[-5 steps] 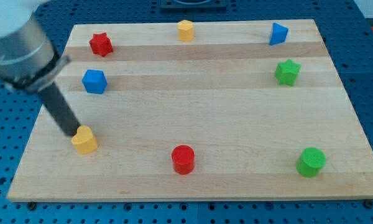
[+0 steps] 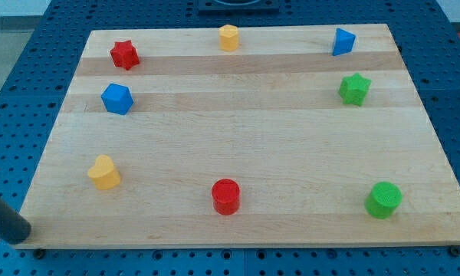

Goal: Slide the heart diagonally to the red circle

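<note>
Yellow heart near the tabletop's left edge, toward the bottom-left corner; red circle well apart, along the bottom edge. My tip just off that corner. No jaws fitted.

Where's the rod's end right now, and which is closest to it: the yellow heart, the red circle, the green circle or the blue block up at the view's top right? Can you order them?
My tip sits at the view's bottom-left corner, touching no block.
1. Yellow heart, lower left.
2. Red circle, bottom middle.
3. Green circle, bottom right.
4. Blue block, top right.
</note>
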Available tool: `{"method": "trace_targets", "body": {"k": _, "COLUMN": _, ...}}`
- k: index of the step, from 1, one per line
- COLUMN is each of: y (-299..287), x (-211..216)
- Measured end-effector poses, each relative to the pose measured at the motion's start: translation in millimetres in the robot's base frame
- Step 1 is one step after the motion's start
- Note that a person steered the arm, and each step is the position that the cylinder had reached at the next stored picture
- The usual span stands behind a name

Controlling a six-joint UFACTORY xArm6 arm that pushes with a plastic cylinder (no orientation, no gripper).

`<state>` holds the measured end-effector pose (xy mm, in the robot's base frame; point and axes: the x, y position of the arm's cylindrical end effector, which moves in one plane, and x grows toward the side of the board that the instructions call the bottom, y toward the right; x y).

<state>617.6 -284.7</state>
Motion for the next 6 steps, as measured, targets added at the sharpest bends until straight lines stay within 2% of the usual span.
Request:
{"method": "trace_targets", "body": {"k": 1, "y": 30.5, "x": -6.4}}
{"method": "trace_targets", "body": {"k": 3, "y": 44.5, "x": -34.0}}
{"method": "trace_targets", "body": {"k": 4, "y": 67.1, "x": -59.4}}
{"method": "trace_targets", "body": {"k": 6, "y": 81.0, "x": -55.4}}
